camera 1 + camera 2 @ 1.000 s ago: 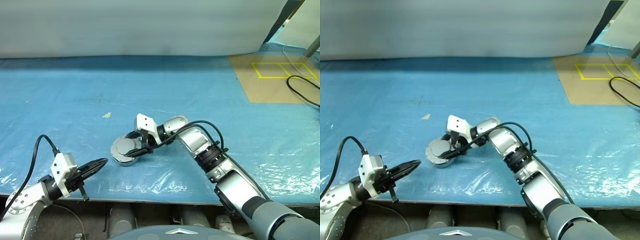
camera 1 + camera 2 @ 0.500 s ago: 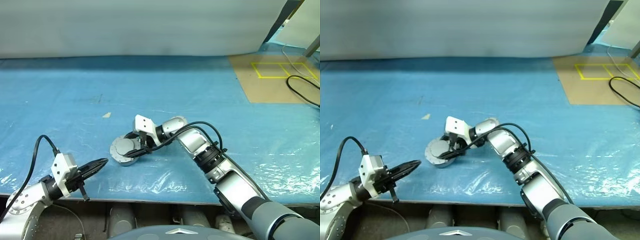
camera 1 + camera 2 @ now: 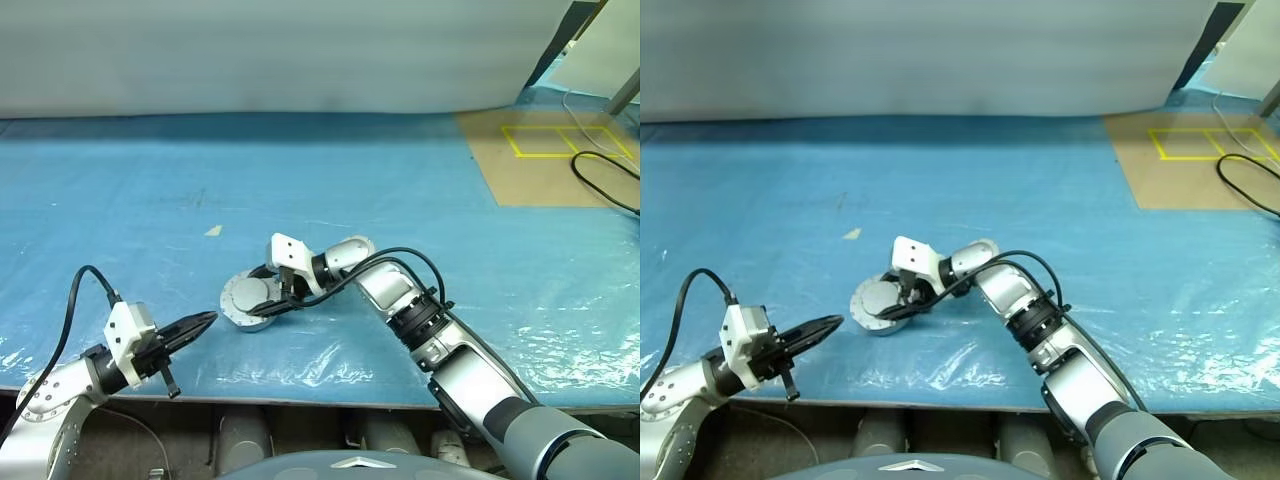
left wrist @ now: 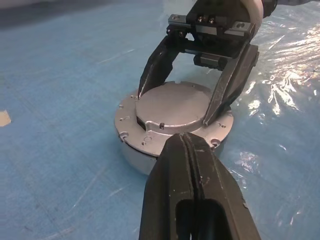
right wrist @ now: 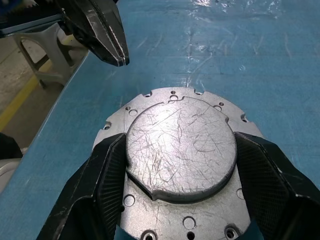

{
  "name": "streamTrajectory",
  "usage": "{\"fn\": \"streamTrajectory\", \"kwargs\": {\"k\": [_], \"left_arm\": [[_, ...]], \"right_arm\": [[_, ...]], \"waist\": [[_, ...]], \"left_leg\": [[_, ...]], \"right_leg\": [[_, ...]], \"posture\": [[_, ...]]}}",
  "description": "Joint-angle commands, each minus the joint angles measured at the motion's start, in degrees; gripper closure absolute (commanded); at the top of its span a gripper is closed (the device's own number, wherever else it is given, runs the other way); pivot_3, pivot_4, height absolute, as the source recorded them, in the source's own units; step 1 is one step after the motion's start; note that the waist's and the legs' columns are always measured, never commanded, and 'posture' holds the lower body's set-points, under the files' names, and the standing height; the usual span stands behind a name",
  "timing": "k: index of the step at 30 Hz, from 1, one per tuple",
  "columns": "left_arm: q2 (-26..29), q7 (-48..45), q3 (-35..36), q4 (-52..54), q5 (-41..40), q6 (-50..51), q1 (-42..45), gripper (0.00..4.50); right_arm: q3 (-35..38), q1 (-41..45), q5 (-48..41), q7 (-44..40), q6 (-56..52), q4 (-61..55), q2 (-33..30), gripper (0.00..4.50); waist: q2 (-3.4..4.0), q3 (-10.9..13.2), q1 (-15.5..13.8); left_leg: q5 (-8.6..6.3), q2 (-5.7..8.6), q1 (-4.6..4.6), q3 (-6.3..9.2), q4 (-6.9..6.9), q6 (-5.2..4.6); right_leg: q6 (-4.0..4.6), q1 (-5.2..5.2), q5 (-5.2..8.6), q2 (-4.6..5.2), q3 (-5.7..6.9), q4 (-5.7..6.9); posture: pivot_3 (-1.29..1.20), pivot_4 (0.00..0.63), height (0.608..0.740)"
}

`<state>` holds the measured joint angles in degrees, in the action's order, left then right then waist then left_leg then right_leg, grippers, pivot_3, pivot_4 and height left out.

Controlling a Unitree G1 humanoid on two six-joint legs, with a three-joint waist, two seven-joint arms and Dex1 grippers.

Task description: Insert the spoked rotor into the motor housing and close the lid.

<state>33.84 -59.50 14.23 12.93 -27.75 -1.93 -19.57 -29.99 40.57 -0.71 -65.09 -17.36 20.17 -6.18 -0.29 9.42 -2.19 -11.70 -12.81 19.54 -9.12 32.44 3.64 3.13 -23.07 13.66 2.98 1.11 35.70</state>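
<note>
The motor housing (image 4: 136, 154), a shallow silvery round cup, rests on the blue sheet near the table's front. The lid (image 5: 180, 145) lies flat on top of it, plain grey face up. My right gripper (image 4: 175, 106) reaches in from the right, and its two black fingers (image 5: 107, 175) press against opposite sides of the lid's raised centre. My left gripper (image 3: 205, 322) is shut with nothing in it, a short way left of the housing, and points at it. The spoked rotor is out of view.
The table's front edge (image 3: 300, 402) runs just below both grippers. A small tan scrap (image 3: 214, 230) lies behind the housing. At the back right are a brown board with yellow tape (image 3: 540, 150) and a black cable (image 3: 605, 180).
</note>
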Motion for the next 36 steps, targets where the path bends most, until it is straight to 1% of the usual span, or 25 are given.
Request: {"fn": "streamTrajectory", "kwargs": {"k": [1, 14, 17, 28, 33, 36], "left_arm": [[0.57, 0.23, 0.31, 1.21, -0.64, 0.45, 0.52, 4.5], [-0.02, 1.58, 0.18, 4.94, -0.58, 1.44, -2.08, 4.5], [-0.14, 1.87, 0.03, 5.31, -0.53, 1.53, -2.26, 4.5], [0.07, 2.03, -0.21, 5.43, -0.64, 1.48, -2.24, 4.5], [0.02, 2.02, -0.4, 5.22, -0.53, 1.36, -2.16, 4.5], [0.0, 1.94, -0.59, 4.85, -0.36, 1.19, -1.99, 4.5]], "right_arm": [[-1.79, -0.35, 1.35, -0.33, -0.12, 2.48, 0.1, 1.54], [-1.92, -0.96, 1.36, -1.94, -0.08, 1.16, -1.97, 1.54], [-2.73, -0.97, 2.34, -1.71, 1.26, 2.23, -2.1, 1.54], [-2.49, -2.55, 2.18, 0.77, -2.51, 3.56, -0.28, 1.54], [-2.3, -2.44, 1.29, -0.15, -4.18, 2.08, -0.27, 1.54], [-1.81, -1.99, 0.87, -0.76, -3.06, 1.13, -0.64, 1.54]], "waist": [[0.0, 0.0, 0.01], [-0.01, 0.0, -0.15], [0.0, 0.0, -0.15], [0.01, -0.17, 0.02], [0.02, -0.18, -0.03], [0.02, -0.18, -0.05]], "left_leg": [[0.0, 0.0, 0.0, 0.0, 0.0, 0.0], [0.0, 0.01, 0.05, -0.02, 0.0, 0.0], [-0.01, 0.01, 0.05, -0.02, 0.0, -0.01], [-0.02, 0.0, -0.04, -0.05, -0.04, -0.03], [-0.03, 0.01, -0.31, -0.08, -0.08, -0.04], [-0.02, 0.01, -0.3, -0.12, -0.09, -0.03]], "right_leg": [[0.0, 0.0, 0.0, 0.0, 0.0, 0.0], [0.0, -0.01, 0.0, 0.01, 0.0, -0.04], [0.0, -0.01, 0.0, 0.01, 0.0, -0.04], [0.0, 0.05, 0.01, 0.0, -0.04, -0.02], [-0.01, 0.22, 0.01, 0.0, -0.08, -0.01], [-0.01, 0.21, 0.02, 0.0, -0.11, -0.04]], "posture": [[0.0, 0.15, 0.74], [0.0, 0.15, 0.74], [0.0, 0.15, 0.74], [0.0, 0.15, 0.74], [0.0, 0.15, 0.74], [0.0, 0.15, 0.74]]}}
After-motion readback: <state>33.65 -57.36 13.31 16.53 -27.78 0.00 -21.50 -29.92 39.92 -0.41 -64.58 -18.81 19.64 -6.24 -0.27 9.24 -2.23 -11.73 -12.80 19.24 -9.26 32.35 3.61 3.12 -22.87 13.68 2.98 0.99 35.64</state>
